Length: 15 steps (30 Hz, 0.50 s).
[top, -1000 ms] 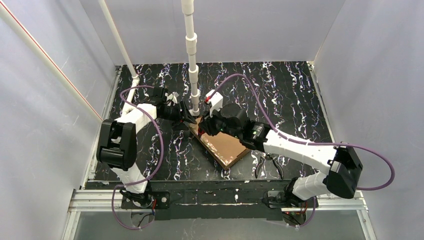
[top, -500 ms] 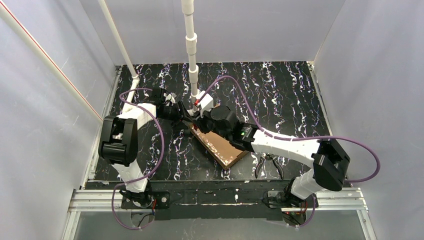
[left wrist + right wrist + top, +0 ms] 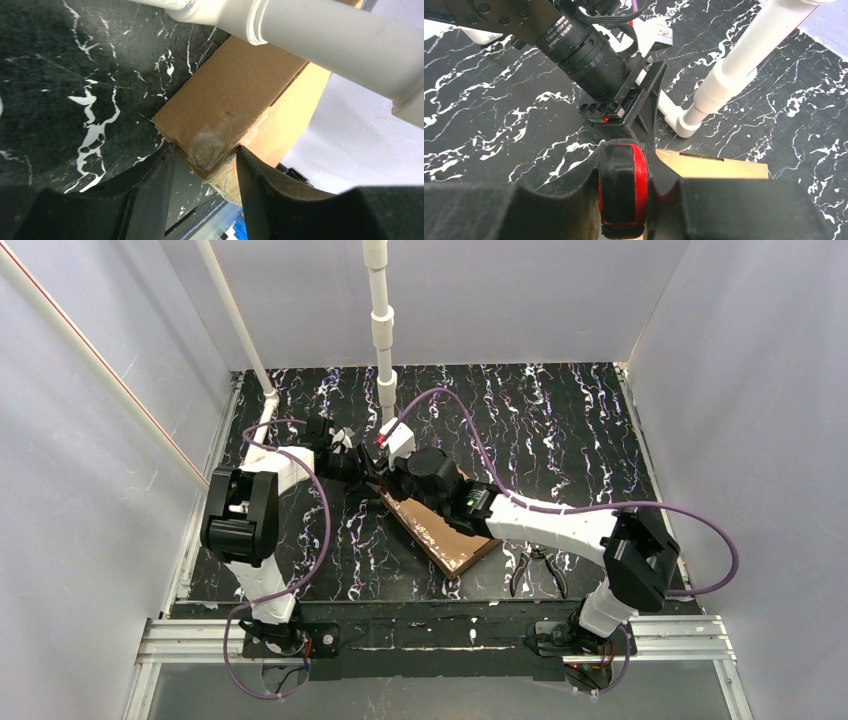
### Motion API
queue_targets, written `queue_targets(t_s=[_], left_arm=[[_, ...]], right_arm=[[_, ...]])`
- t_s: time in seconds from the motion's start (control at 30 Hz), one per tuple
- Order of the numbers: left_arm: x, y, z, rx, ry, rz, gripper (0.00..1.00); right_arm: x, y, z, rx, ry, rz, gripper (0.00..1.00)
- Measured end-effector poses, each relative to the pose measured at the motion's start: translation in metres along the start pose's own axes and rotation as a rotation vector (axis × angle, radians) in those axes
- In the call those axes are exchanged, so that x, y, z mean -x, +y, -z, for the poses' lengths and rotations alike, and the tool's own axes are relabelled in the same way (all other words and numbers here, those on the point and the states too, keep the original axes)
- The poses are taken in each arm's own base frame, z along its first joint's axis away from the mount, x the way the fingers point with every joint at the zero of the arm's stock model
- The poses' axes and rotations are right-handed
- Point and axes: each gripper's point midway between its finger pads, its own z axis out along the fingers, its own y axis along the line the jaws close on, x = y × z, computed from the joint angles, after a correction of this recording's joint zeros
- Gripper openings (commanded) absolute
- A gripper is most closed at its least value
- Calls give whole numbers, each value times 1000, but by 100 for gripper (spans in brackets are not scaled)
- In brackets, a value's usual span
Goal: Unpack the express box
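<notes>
Express box (image 3: 448, 536) lying centre frame on marbled table (image 3: 560, 430). Left gripper (image 3: 204, 167) straddling box's taped corner, jaws standing apart. Right gripper (image 3: 621, 172) clamping red-black tool (image 3: 620, 200) near box's upper end

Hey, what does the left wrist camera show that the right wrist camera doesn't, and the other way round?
Left wrist only: the taped corner of the box, sitting between the open fingers of the left claw, and a sliver of something blue at the bottom edge.
Right wrist only: a red tool clamped in the right claw, and the left arm's wrist seen from outside.
Both: the box, the white pipe and the marbled table.
</notes>
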Motion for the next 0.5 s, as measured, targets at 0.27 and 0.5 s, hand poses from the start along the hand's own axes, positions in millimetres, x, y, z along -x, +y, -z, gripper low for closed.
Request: queue_targets(t_s=[0.27, 0.5], left_arm=[[-2, 1, -3, -12, 18, 17, 45], [-2, 1, -3, -12, 19, 17, 45]], right_arm=[[-2, -2, -9, -36, -11, 48, 1], [3, -3, -11, -54, -84, 49, 1]])
